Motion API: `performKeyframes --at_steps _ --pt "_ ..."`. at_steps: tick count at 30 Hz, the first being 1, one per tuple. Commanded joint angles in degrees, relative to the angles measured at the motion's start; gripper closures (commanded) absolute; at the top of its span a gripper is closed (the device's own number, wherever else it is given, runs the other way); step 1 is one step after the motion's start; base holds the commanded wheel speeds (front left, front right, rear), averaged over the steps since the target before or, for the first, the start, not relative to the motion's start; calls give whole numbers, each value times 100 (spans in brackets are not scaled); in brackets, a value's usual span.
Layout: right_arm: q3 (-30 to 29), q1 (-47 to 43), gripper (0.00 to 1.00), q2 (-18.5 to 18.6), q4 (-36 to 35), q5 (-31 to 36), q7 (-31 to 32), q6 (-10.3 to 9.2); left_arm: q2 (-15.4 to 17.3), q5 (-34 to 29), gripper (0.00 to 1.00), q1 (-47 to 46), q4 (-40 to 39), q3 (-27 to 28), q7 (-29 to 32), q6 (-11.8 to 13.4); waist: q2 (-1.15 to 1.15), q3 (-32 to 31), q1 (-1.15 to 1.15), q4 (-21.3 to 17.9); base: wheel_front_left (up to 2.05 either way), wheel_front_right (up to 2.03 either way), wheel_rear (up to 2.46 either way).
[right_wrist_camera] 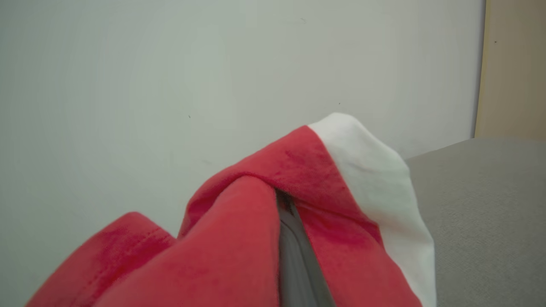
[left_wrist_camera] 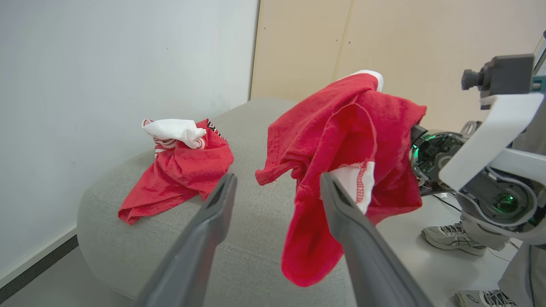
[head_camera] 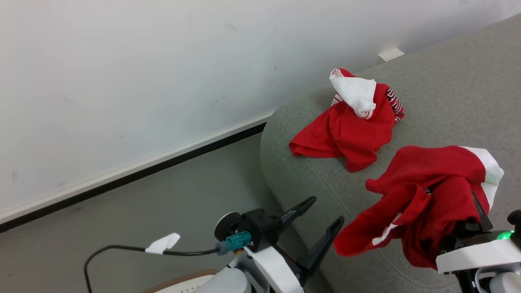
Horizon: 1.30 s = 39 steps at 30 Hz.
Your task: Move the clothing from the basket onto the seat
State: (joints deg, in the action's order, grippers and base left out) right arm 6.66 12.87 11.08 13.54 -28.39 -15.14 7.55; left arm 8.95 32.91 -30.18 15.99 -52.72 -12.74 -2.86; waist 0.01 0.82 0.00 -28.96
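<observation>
One piece of red-and-white clothing (head_camera: 346,130) lies crumpled on the grey seat (head_camera: 447,93) near its rounded corner, and in the left wrist view it is the left heap of clothing (left_wrist_camera: 179,170). A second red garment (head_camera: 423,199) hangs just above the seat, draped over my right gripper (head_camera: 474,205), which is shut on it. In the right wrist view, one dark finger (right_wrist_camera: 294,256) shows between the folds. My left gripper (head_camera: 326,211) is open and holds nothing, beside the seat's near edge and left of the held garment (left_wrist_camera: 349,140). A sliver of the basket (head_camera: 183,281) shows at the bottom edge.
A white wall (head_camera: 142,81) with a dark skirting line runs behind the seat, with grey floor (head_camera: 163,203) below it. A black cable with a white tag (head_camera: 163,243) trails from my left wrist. A person's shoe (left_wrist_camera: 452,236) stands on the floor beyond my right arm.
</observation>
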Motion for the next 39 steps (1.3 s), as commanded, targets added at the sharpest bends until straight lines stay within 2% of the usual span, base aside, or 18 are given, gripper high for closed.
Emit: performKeyframes --at_steps 1,12,18,28,35,39 --pt "-27 5 100 40 -54 -40 1 -13 6 -57 0 -63 50 -16 -62 -8 -1 102 0 -86 0 0 0" --pt "-4 515 100 209 -45 -14 1 -13 18 -99 0 -235 211 -29 -72 -39 -1 418 0 -140 0 0 0" --pt "-332 1235 100 522 221 -238 1 -13 149 -177 0 -487 95 -21 170 6 -1 1005 0 195 0 0 0" --pt "-1486 2345 100 1295 891 -572 3 -13 502 -392 0 -1084 -323 47 631 82 -1 2336 0 925 0 0 0" --pt "-1850 3163 100 1925 1752 -844 1 -13 668 -505 0 -1396 -577 147 768 167 -1 2952 0 1332 0 0 0" --pt "-1960 3517 100 2267 2340 -761 34 -13 736 -527 0 -1480 -661 199 787 224 -1 3200 0 1505 0 0 0"
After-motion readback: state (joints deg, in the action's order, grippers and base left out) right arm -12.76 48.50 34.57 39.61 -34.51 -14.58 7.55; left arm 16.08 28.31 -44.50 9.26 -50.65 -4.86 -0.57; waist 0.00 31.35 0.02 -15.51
